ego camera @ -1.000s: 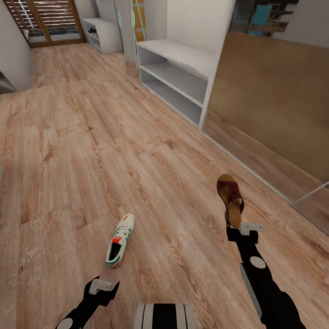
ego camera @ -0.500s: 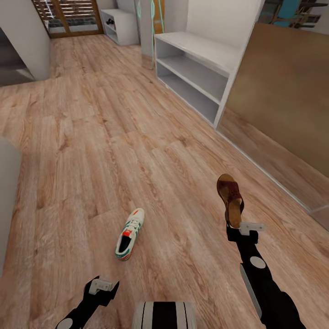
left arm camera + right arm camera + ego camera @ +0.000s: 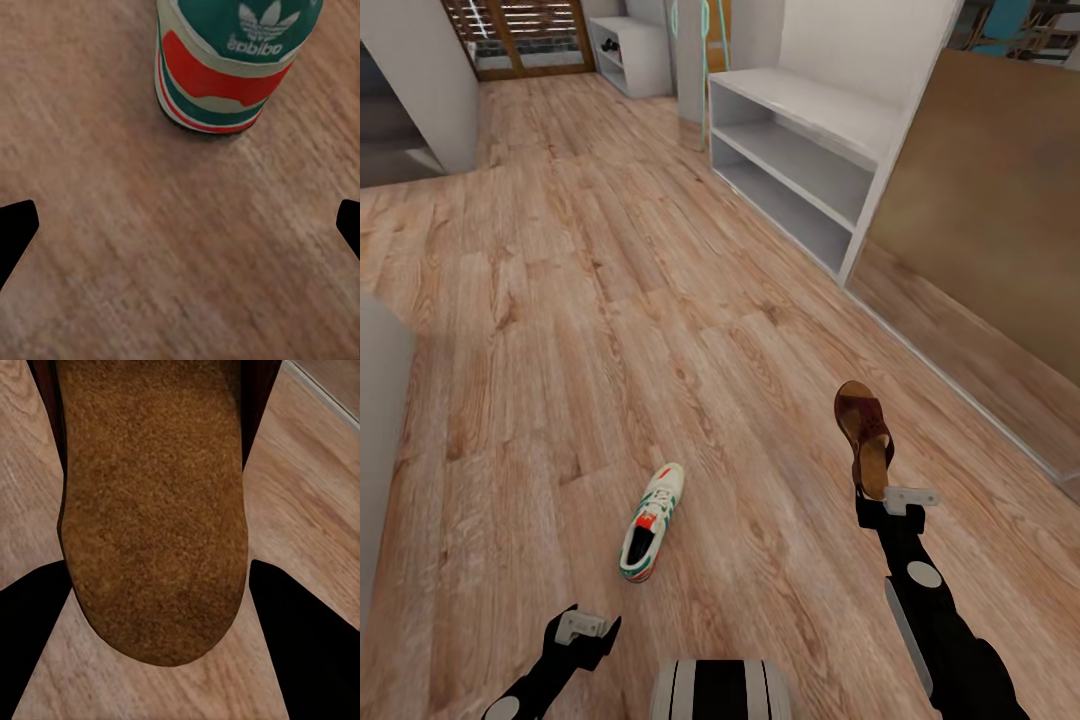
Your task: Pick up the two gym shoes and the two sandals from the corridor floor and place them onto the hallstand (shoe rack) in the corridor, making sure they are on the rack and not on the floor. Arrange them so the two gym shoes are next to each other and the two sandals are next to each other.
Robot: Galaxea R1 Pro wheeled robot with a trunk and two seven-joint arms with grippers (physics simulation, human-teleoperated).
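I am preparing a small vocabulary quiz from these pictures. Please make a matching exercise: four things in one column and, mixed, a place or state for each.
Things:
1. gym shoe
2. sandal
3. left gripper
4. hallstand

States:
A. held in the right gripper, above the floor
B. open, holding nothing
C. stands by the wall, shelves bare
D. lies on the corridor floor

Pairs: 1-D, 2-A, 3-B, 4-C

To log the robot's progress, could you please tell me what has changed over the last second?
The whole view has swung, so the camera moved: the hallstand sits further right and the gym shoe has shifted with the floor, not by itself. The right gripper still holds the sandal; the left gripper stays open and empty.
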